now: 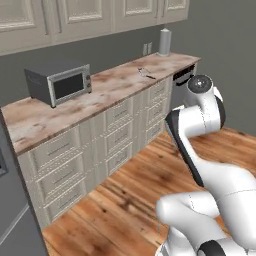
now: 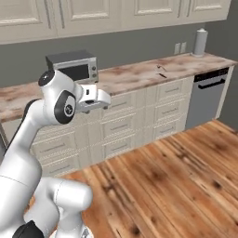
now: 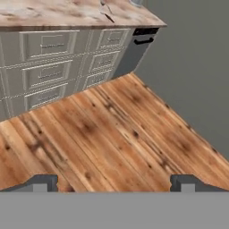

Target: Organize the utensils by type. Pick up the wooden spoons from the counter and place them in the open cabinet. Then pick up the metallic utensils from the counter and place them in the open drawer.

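Two thin dark utensils [image 1: 146,73] lie together on the mottled reddish-brown counter [image 1: 107,85], towards its right end; they look like the metallic utensils [image 2: 161,71] and also appear at the top of the hand view [image 3: 106,11]. My gripper [image 3: 114,184] is open with nothing between its fingertips [image 3: 42,183]. It hangs over the wooden floor, well short of the counter. The wooden spoons, the open cabinet and the open drawer are out of view.
A grey toaster oven [image 1: 60,82] stands on the counter's left part and a paper towel roll [image 1: 164,41] at its far right end. Shut cream drawer fronts [image 2: 118,126] run below, beside a dark dishwasher [image 2: 208,95]. Wall cabinets [image 2: 116,14] above are shut.
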